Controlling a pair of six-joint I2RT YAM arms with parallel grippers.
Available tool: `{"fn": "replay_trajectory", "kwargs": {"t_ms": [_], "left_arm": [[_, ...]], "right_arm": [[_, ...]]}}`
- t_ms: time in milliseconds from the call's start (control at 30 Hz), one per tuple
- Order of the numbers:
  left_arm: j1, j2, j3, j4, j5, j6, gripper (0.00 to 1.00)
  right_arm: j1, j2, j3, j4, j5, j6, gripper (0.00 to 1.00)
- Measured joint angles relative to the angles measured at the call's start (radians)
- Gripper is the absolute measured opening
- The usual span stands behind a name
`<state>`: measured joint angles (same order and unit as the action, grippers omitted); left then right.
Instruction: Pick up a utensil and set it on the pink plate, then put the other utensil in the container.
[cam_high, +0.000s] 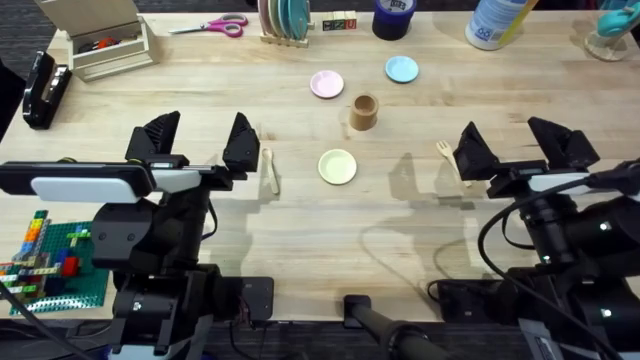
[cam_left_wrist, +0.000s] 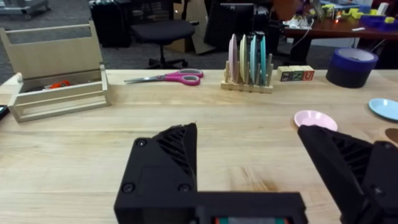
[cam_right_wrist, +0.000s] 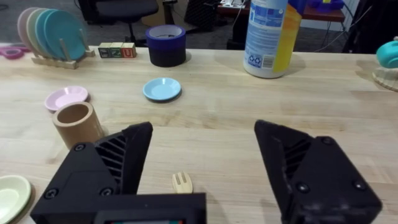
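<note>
Overhead: pale wooden table (cam_high: 300, 215), dark carpet (cam_high: 20, 30) beyond.

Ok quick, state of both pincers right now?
Left pincer: open, holding nothing; the cream utensil lies on the table beside it.
Right pincer: open, holding nothing; the wooden fork lies beside it.

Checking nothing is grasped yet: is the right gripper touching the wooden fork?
Apart. In the right wrist view the wooden fork lies on bare table between the open fingers of the right gripper, wood showing either side.
</note>
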<state>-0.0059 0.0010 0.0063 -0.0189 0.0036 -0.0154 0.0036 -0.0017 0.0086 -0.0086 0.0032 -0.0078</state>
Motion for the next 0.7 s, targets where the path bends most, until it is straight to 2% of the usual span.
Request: {"fn": "replay_trajectory", "kwargs": {"t_ms": [700], "left_arm": [[0.000,0.000,0.000,-0.001,0.005,-0.001,0.993]], "right_arm": [[0.000,0.000,0.001,-0.009,0.000,0.000,0.998]]}}
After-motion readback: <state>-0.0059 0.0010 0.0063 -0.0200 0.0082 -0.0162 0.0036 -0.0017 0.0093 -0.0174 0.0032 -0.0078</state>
